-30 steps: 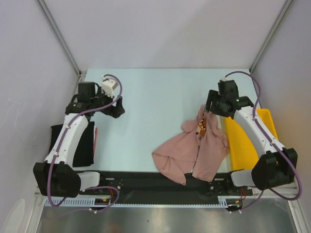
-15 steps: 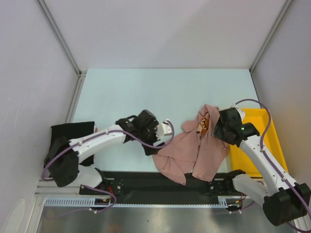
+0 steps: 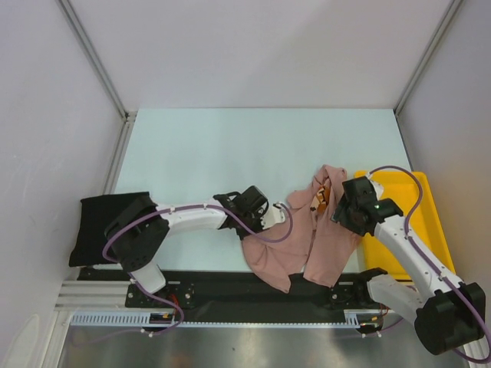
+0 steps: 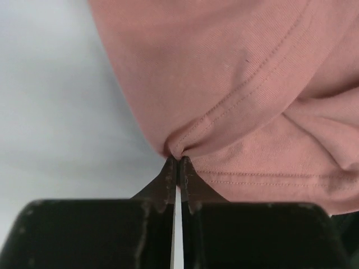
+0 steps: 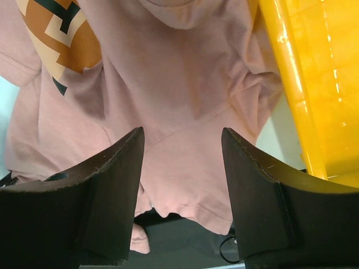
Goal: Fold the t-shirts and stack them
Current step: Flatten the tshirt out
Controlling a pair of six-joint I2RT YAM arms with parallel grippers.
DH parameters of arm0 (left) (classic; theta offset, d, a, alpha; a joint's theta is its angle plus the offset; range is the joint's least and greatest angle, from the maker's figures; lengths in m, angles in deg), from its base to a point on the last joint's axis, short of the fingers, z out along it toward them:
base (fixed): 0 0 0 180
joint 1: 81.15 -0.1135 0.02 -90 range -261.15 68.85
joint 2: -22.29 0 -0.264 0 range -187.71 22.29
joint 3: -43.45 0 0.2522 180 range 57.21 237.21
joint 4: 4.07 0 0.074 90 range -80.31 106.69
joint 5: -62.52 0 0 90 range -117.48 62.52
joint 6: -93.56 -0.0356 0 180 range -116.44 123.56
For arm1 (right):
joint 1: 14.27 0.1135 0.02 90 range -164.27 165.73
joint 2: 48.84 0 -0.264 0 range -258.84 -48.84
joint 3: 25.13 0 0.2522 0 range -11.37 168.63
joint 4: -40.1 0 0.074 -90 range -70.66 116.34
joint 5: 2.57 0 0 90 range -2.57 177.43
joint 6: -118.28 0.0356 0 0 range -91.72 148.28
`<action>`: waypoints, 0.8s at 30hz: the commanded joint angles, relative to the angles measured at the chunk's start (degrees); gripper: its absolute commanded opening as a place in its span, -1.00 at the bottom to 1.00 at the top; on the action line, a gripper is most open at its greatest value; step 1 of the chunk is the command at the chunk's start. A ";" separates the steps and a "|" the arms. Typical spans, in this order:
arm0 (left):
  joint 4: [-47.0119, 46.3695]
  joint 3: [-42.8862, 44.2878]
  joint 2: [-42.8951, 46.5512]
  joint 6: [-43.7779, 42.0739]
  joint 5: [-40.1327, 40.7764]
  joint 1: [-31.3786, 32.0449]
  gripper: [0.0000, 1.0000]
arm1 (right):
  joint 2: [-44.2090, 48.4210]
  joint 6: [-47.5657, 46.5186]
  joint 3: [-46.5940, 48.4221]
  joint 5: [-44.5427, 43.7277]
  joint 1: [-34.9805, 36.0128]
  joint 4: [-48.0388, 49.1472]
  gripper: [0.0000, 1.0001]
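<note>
The crumpled pink t-shirt (image 3: 295, 241) lies at the near right of the table, its lower edge hanging over the black front rail. My left gripper (image 3: 266, 222) is at the shirt's left edge. In the left wrist view my left gripper (image 4: 178, 163) is shut on a pinched fold of the pink t-shirt (image 4: 235, 84) hem. My right gripper (image 3: 342, 218) hovers over the shirt's right side. In the right wrist view my right gripper (image 5: 182, 140) stands open above the pink t-shirt (image 5: 185, 84), beside its orange chest print (image 5: 61, 39). A black t-shirt (image 3: 103, 222) lies folded at the left edge.
A yellow tray (image 3: 399, 222) stands along the right edge, close beside my right arm; in the right wrist view the yellow tray (image 5: 320, 84) fills the right side. The black rail (image 3: 215, 287) runs along the near edge. White walls enclose the pale table (image 3: 253, 146).
My left arm swung from the far left across to the pink t-shirt's left edge and shut on it. My right gripper came nearer and lower over the shirt's right side.
</note>
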 commanded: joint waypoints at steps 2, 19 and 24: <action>-3.07 1.09 -0.23 -1.34 1.12 -3.62 -1.00 | -0.68 1.37 -0.76 0.95 0.19 3.42 0.23; -1.85 23.42 -4.28 -0.21 -1.25 -41.42 0.34 | -5.69 4.70 1.00 0.86 8.10 5.19 0.22; 2.53 13.44 6.51 -6.42 -8.09 -44.51 0.45 | -4.21 10.32 0.04 -3.53 8.45 -0.86 0.25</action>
